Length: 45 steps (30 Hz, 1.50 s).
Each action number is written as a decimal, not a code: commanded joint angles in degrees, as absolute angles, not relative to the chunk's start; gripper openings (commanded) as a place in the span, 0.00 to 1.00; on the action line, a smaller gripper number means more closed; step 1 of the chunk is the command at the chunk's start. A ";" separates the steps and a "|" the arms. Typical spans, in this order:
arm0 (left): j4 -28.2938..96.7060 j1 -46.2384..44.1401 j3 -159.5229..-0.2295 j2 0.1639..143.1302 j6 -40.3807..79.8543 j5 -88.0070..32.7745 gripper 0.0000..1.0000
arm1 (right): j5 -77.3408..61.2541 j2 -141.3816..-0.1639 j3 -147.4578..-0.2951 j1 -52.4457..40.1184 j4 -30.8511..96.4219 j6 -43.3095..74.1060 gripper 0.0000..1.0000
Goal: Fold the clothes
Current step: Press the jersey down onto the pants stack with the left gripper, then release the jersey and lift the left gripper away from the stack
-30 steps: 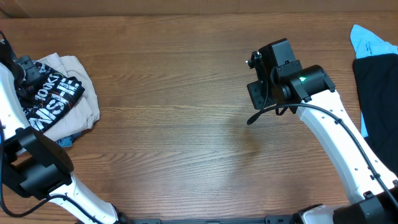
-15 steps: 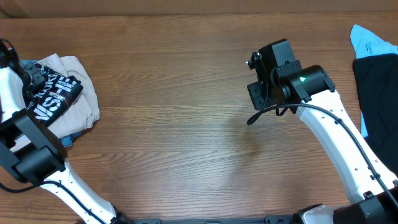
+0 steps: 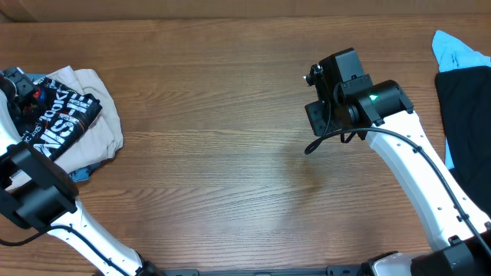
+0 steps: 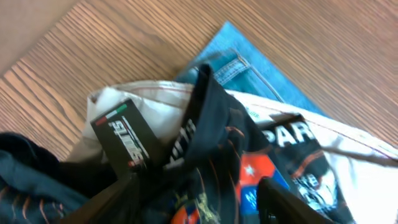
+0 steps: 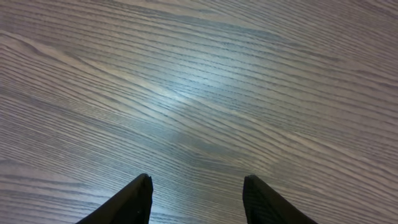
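From above, the thin black sports garment point(image 3: 60, 116), with orange squiggles and big white block letters, sits crumpled on rumpled beige trousers point(image 3: 103, 115) at the left end of the wood-grain table point(image 3: 215, 169). The left gripper point(image 3: 17, 83) hovers at its upper-left corner, nearer the table edge than a second ago.

Left wrist cam: jaws spread apart, slick fabric bunched below, plus a stiff black hang tag point(image 4: 127, 140) and blue denim point(image 4: 249, 68) poking out.

Right wrist cam: the right gripper point(image 5: 196, 183) gapes over bare wood and hasn't budged.

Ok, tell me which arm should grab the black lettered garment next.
Left. The left gripper sits right over the thin black garment with white block lettering, jaws spread. The right gripper hovers open over the wooden table, far across from it.
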State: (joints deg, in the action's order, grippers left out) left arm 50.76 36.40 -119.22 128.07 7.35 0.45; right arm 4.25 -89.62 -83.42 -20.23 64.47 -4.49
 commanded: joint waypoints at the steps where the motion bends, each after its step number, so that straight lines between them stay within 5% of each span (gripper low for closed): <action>1: 54.43 36.18 -124.84 125.10 6.79 -11.03 0.69 | 3.79 -87.99 -84.51 -19.86 63.46 -4.21 0.57; 4: 59.44 34.22 -126.54 121.08 5.48 -16.21 0.80 | 3.75 -87.99 -84.51 -19.84 60.84 -2.74 0.67; 7: 65.80 29.10 -126.56 116.57 -1.06 -16.10 1.00 | -0.38 -87.99 -84.51 -19.05 55.53 0.34 0.88; 10: 70.81 24.01 -126.56 114.32 -2.44 -14.87 1.00 | -7.73 -87.99 -84.51 -16.69 51.51 0.32 1.00; 26: 79.96 -8.32 -126.50 113.32 -5.39 -4.58 1.00 | -13.61 -89.21 -84.51 0.99 48.16 -1.48 1.00; 36: 89.60 -8.27 -126.26 105.25 -0.86 -0.45 1.00 | -11.25 -79.29 -84.14 1.74 59.96 -1.26 1.00; 45: 83.00 -4.03 -111.37 85.19 -1.37 0.64 1.00 | -9.06 -63.75 -73.95 1.63 56.05 -1.91 1.00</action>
State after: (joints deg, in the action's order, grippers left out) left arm 85.67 -6.76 -119.83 93.25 -1.67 -0.56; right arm -10.00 -66.98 -78.11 1.50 57.06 -1.32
